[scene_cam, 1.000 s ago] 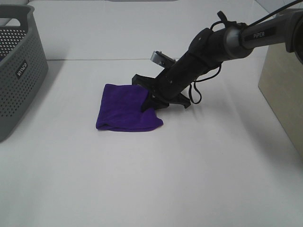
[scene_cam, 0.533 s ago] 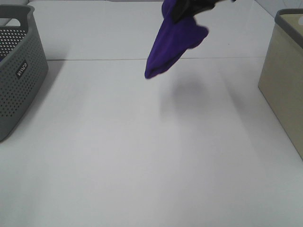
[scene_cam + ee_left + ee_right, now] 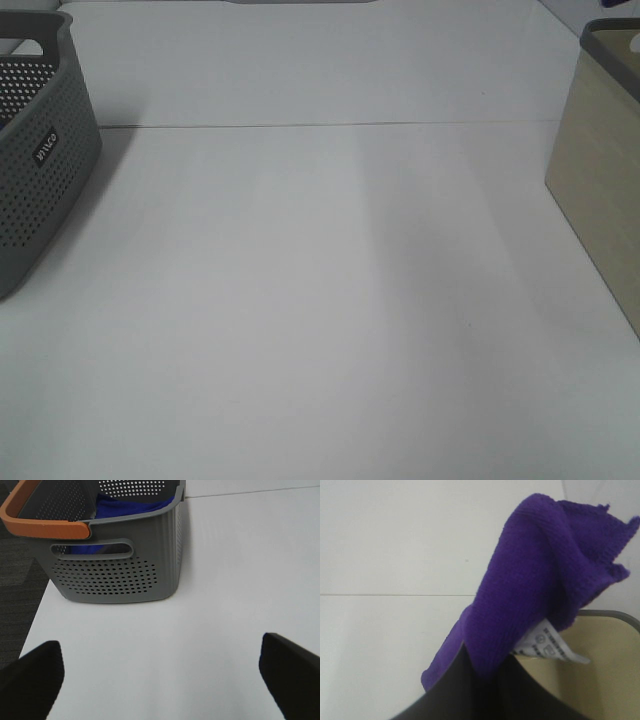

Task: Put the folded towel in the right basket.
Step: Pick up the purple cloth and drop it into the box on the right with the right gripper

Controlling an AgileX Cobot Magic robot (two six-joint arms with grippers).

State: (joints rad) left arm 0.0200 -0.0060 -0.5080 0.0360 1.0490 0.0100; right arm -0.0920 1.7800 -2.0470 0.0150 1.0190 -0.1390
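Observation:
The folded purple towel point(image 3: 535, 580) with a white label hangs from my right gripper point(image 3: 482, 675), which is shut on it, in the right wrist view. The towel is held in the air next to the rim of the beige right basket point(image 3: 600, 680). In the exterior high view that basket point(image 3: 605, 170) stands at the right edge, and the towel and both arms are out of frame. My left gripper point(image 3: 160, 690) is open and empty over the table, in front of the grey basket point(image 3: 120, 575).
The grey perforated basket point(image 3: 40, 150) stands at the left edge of the white table point(image 3: 320, 300). In the left wrist view it has an orange handle point(image 3: 45, 527) and blue cloth point(image 3: 130, 507) inside.
My right gripper lifted the towel off the table, rose up and to the right, and has left the exterior high view with it.

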